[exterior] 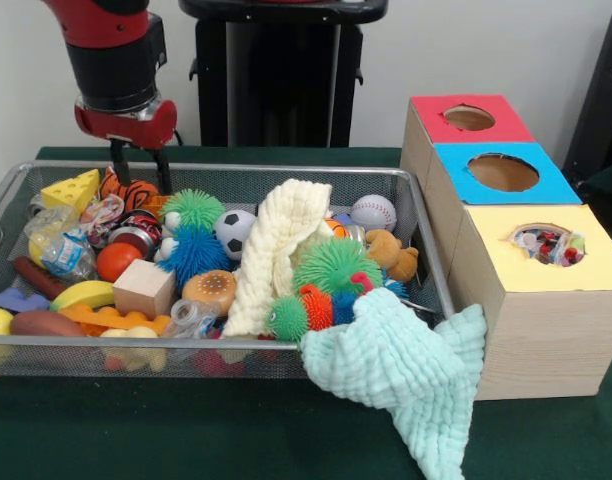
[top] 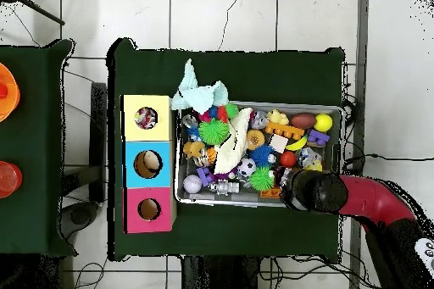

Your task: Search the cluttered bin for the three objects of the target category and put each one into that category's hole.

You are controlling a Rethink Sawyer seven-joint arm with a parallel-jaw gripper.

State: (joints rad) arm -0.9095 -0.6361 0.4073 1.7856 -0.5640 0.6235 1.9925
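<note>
1. A mint cloth (exterior: 406, 370) droops over the near rim of the wire bin (exterior: 216, 172) (top: 258, 202), at the corner nearest the wooden box.
2. A crinkly wrapper (exterior: 66, 250) lies in the bin's opposite end, among the toys.
3. Beside the bin, another wrapper (exterior: 548, 243) (top: 146, 117) shows inside the yellow-topped hole (exterior: 546, 245) (top: 146, 117).
4. The gripper (exterior: 141, 170) hangs over the bin's far corner, its two fingers fully parted and holding nothing.
</note>
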